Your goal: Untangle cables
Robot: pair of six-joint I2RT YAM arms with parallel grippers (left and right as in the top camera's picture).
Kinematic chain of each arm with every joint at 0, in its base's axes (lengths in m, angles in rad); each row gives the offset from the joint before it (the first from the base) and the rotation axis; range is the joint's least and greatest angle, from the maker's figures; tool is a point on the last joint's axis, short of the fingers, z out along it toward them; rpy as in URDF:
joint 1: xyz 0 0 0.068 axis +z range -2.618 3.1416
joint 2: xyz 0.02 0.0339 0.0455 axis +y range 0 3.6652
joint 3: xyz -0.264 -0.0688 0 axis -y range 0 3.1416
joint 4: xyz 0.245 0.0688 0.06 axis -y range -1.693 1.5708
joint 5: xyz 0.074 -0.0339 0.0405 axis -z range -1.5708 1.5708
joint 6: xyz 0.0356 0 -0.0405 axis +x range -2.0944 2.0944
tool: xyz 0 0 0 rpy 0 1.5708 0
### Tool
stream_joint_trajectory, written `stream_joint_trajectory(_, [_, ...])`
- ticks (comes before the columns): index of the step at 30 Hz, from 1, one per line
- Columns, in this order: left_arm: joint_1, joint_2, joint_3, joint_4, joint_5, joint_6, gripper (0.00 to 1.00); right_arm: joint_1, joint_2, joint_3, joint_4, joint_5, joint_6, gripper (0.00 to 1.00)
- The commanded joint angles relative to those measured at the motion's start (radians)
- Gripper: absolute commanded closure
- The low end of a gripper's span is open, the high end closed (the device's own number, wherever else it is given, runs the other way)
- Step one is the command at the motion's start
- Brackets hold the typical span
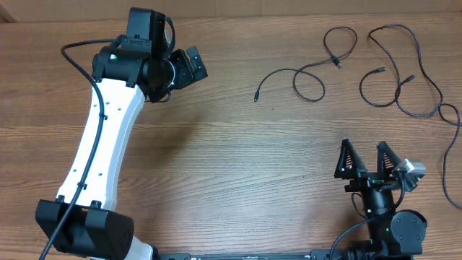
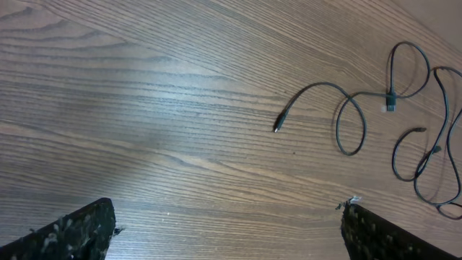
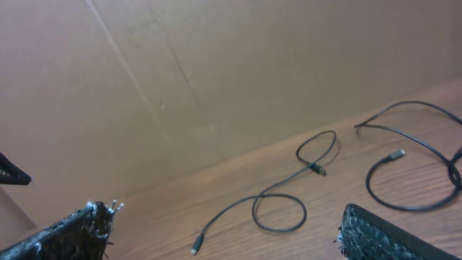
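While both arms are hovering over the wooden table (image 1: 238,166), the right gripper (image 1: 367,157) is holding its jaws spread wide with nothing between them. Near its right side, the tail of the longer cable (image 1: 395,27) is trailing back past it. Farther ahead of the fingertips, that cable is curling into loose loops, with two small plugs lying among them. Ahead and to the left, the shorter cable (image 2: 317,85) is lying in two loops. One of its plugs is pointing toward the left gripper (image 1: 189,65), which is likewise gaping and gripping nothing, well apart from both cords. A narrow gap seems to be separating the two cables, though the left wrist view is leaving this uncertain.
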Motion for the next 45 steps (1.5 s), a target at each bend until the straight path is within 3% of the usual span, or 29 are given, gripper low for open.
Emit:
stream_joint_trajectory(1, [-0.006, 0.013, -0.003, 0.001, -0.013, 0.016, 0.01, 0.007, -0.011, -0.060, 0.058, 0.008, 0.001, 0.00])
stream_joint_trajectory(6, [-0.006, 0.013, -0.003, 0.001, -0.013, 0.016, 0.01, 0.007, -0.011, -0.126, 0.141, 0.005, 0.001, 0.00])
stream_joint_trajectory(16, [-0.006, 0.013, -0.003, 0.001, -0.013, 0.016, 0.00, 0.007, -0.011, -0.179, 0.141, 0.006, -0.061, 0.00])
stream_joint_trajectory(28, [-0.006, 0.013, -0.003, 0.001, -0.013, 0.016, 0.00, 0.010, -0.011, -0.178, 0.095, -0.005, -0.240, 0.00])
stream_joint_trajectory(45, [-0.006, 0.013, -0.003, 0.001, -0.013, 0.016, 0.00, 0.010, -0.011, -0.178, 0.094, -0.002, -0.241, 0.00])
